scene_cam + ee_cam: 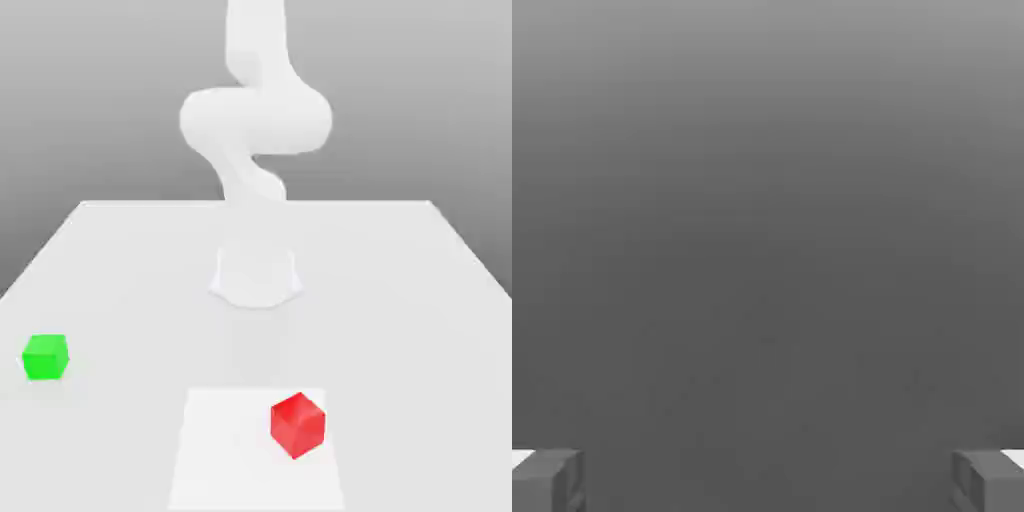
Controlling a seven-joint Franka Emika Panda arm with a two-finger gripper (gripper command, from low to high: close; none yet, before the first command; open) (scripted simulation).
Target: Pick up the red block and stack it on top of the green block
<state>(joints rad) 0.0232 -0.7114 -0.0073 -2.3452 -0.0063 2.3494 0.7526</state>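
Note:
The red block (298,424) sits on the white table (400,300) near its front edge, a little toward the exterior view's right, turned at an angle. The green block (45,357) rests far off toward the exterior view's left, well apart from the red one. In the hand view my gripper (768,480) is open, its two grey fingers (547,480) spread wide with nothing between them and only a plain grey background beyond. The arm (255,120) rises from its base and bends upward, high above both blocks.
The arm's round base (256,275) stands mid-table behind the blocks. A lighter square patch (230,460) marks the table surface under and beside the red block. The table's far edge runs behind the base.

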